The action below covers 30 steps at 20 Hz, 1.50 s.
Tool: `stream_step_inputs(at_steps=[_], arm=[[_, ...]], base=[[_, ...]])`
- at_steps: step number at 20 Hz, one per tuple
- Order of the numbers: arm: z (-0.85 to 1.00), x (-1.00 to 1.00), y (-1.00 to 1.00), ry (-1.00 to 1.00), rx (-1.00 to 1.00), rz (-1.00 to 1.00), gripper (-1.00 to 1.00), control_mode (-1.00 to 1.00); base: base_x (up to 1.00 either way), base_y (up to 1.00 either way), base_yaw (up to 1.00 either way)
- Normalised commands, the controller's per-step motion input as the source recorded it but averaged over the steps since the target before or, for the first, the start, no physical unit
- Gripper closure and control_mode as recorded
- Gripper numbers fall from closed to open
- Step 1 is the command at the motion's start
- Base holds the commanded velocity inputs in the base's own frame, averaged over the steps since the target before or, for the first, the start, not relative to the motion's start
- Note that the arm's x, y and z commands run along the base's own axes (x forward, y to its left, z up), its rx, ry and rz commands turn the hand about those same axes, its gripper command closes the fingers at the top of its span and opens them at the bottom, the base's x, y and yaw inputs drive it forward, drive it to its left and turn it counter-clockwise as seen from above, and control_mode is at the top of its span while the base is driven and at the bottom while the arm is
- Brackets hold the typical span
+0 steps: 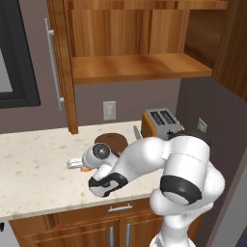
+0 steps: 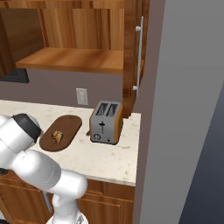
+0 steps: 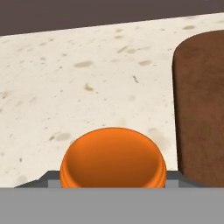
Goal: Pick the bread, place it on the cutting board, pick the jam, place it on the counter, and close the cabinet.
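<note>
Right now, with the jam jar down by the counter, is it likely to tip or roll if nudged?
The jam jar looks squat and wide, so tipping seems unlikely. Its rounded, smooth orange surface may be slippery. On its side it could roll toward the cutting board.

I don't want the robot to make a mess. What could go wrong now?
The jam sits in the end effector low over the counter, close beside the cutting board. It could bump the board's edge when set down. The cabinet door is open overhead, so the arm might knock it when rising.
</note>
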Motion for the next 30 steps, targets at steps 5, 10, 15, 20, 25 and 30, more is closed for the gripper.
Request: stream_step_inputs(at_steps=[5, 10, 15, 20, 25, 30], arm=[[-0.24, 0.00, 0.10, -0.03, 0.00, 0.00, 1.00, -1.00], [-0.18, 0.00, 0.10, -0.08, 0.00, 0.00, 1.00, -1.00], [-0.19, 0.00, 0.09, -0.09, 0.00, 0.00, 1.00, -1.00], [-0.22, 0.00, 0.09, -0.05, 0.00, 0.00, 1.00, -1.00], [-0.12, 0.00, 0.03, 0.00, 0.00, 0.00, 1.00, -1.00], [-0.07, 0.00, 0.00, 0.00, 0.00, 0.00, 1.00, -1.00]], base=[[0.00, 0.00, 0.00], [0.00, 0.00, 0.00], [0.00, 0.00, 0.00], [0.00, 0.00, 0.00], [0.00, 0.00, 0.00], [0.00, 0.00, 0.00]])
